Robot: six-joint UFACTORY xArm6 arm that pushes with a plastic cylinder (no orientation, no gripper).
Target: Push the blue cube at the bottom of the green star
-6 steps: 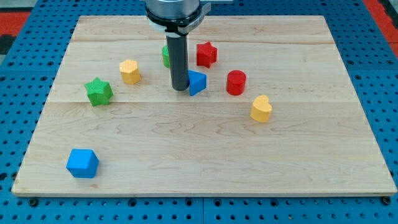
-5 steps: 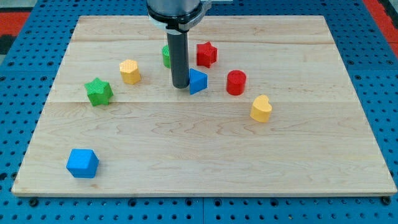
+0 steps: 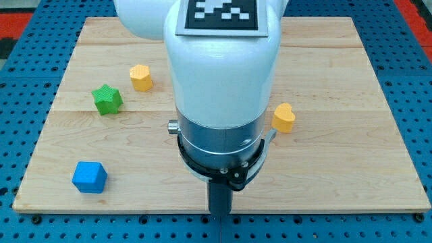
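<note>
The blue cube (image 3: 90,177) lies near the board's bottom left corner. The green star (image 3: 107,99) lies above it, at the left of the board, well apart from the cube. My tip (image 3: 219,213) is at the board's bottom edge near the middle, far to the right of the blue cube and touching no block. The arm's white body (image 3: 223,74) fills the middle of the view and hides the blocks behind it.
A yellow block (image 3: 141,77) lies up and right of the green star. A yellow heart (image 3: 284,117) shows just right of the arm. The wooden board (image 3: 351,162) lies on a blue pegboard surface (image 3: 418,81).
The arm has swung from the board's top middle, beside the blue triangular block, down to the bottom edge. It now covers the red, green and blue blocks in the middle. No block has visibly moved.
</note>
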